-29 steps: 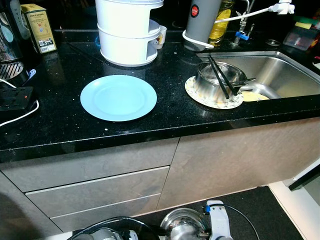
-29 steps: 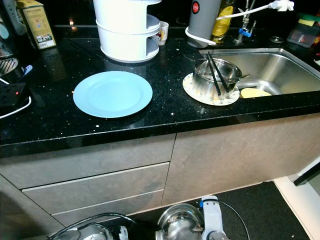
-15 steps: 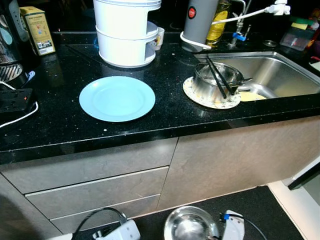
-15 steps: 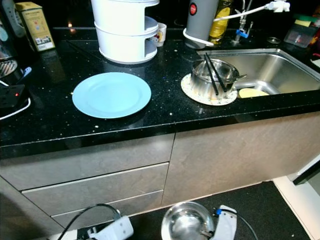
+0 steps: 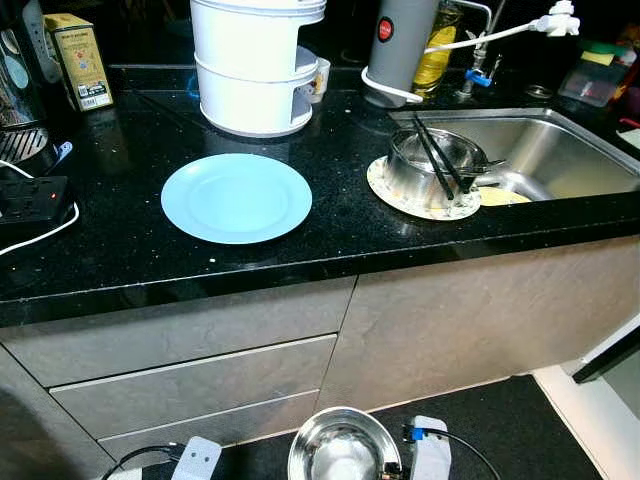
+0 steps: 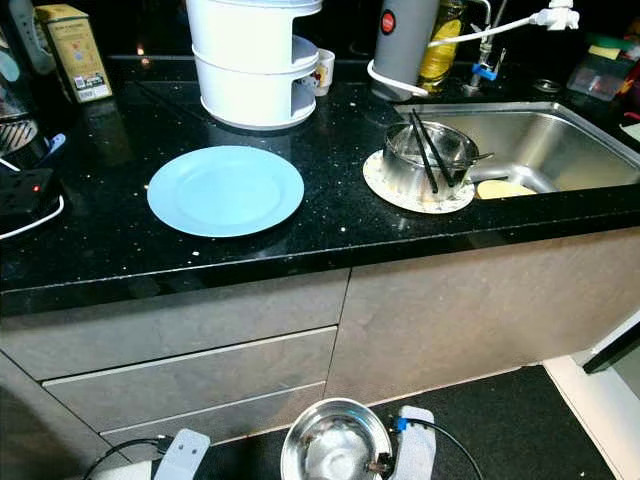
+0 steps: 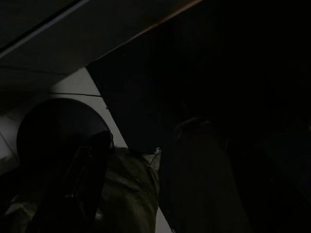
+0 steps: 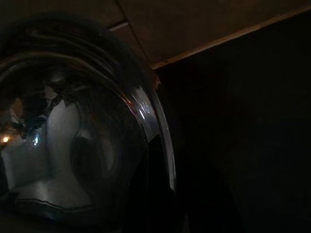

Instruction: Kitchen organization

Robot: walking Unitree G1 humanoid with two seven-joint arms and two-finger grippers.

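Shiny bowl (image 5: 343, 447) low down by drawers (image 5: 190, 385), held at right gripper; close up in right wrist view (image 8: 73, 145). Can't tell finger grip, left hand. Blue plate (image 5: 237, 197) on black counter (image 5: 120, 250). Pot (image 5: 432, 167) with chopsticks (image 5: 436, 155) beside sink (image 5: 560, 150).

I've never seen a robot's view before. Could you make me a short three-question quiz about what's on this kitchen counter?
1. True or false: the blue plate has food on it.
2. What lies across the steel bowl next to the sink? A) a spoon B) black chopsticks C) a sponge
3. What stands behind the blue plate?

Key
1. False; it is bare.
2. B
3. A white stacked container.
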